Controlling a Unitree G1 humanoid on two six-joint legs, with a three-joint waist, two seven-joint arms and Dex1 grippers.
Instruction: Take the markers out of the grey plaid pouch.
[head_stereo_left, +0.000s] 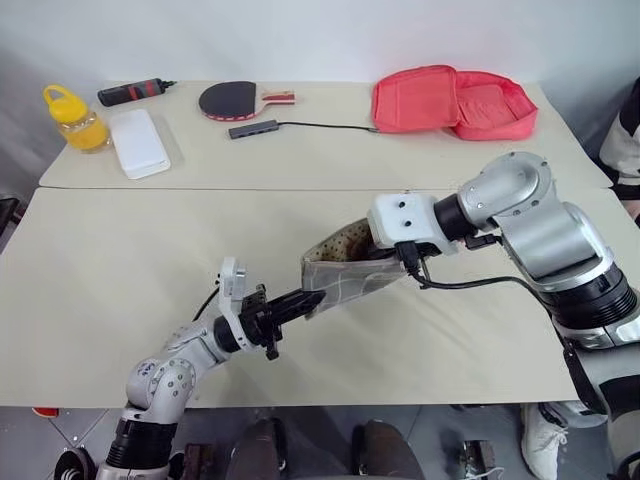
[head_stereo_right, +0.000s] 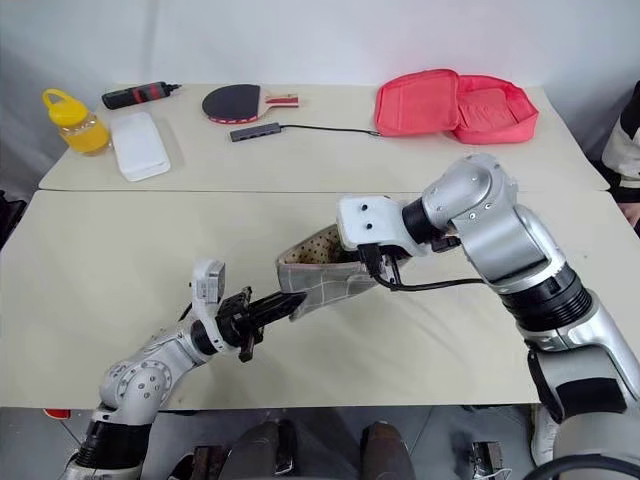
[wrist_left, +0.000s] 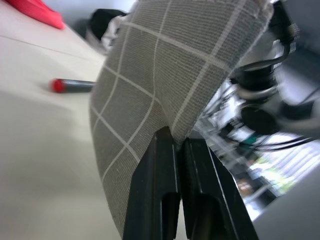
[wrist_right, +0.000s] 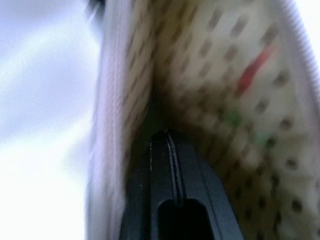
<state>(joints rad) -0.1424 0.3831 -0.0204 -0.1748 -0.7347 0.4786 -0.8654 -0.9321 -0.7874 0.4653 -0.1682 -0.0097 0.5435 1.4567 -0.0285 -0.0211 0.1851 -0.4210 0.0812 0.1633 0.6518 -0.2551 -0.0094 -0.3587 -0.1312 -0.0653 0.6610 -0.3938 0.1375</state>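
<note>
A: Where's the pouch?
B: The grey plaid pouch (head_stereo_left: 345, 278) is lifted off the near table (head_stereo_left: 110, 290), held by the left arm, spotted lining facing up at the open end.
A: Left gripper?
B: The left gripper (head_stereo_left: 305, 300) is pinched closed on the pouch's lower corner; in the left wrist view both black fingers (wrist_left: 160, 175) squeeze the plaid fabric edge between them.
A: Right one?
B: The right gripper (wrist_right: 167, 137) is closed too, fingers pushed into the pouch mouth, between the spotted walls. White wrist housing sits right over the opening.
A: Markers?
B: One dark marker with a red end (wrist_left: 70, 85) lies on the table behind the pouch, seen in the left wrist view. Inside the pouch, blurred red and green smears against the lining; can't tell what they are.
A: Background?
B: Far table: pink-red zip case (head_stereo_left: 450, 100) open, table tennis paddle (head_stereo_left: 235, 100), USB hub with cable (head_stereo_left: 255, 128), white box (head_stereo_left: 140, 143), yellow jar (head_stereo_left: 75, 118), black-and-red gadget (head_stereo_left: 135, 92).
</note>
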